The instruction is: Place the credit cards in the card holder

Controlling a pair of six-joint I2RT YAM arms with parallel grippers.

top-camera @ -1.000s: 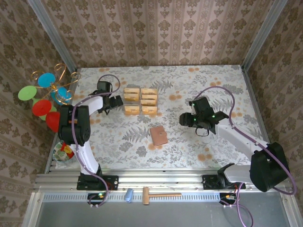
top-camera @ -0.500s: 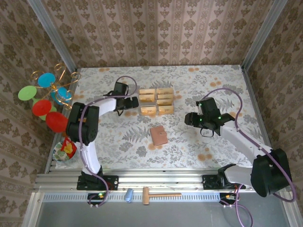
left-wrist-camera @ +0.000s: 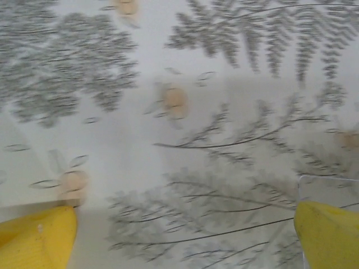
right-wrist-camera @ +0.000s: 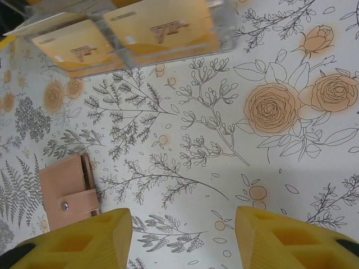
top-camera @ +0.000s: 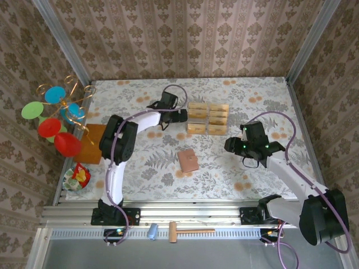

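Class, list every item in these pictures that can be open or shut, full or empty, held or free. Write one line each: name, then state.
card holder: folded shut, clasp fastened, lying flat, not held.
credit cards: seven, grouped in two columns, none in the card holder, none held.
left claw: open wide, empty, next to the cards.
right claw: open, empty, above bare cloth.

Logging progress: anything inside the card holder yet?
The card holder lies shut, its snap tab across the edge, so the inside is hidden. No card sticks out of it or lies on it. The cards sit grouped farther back.
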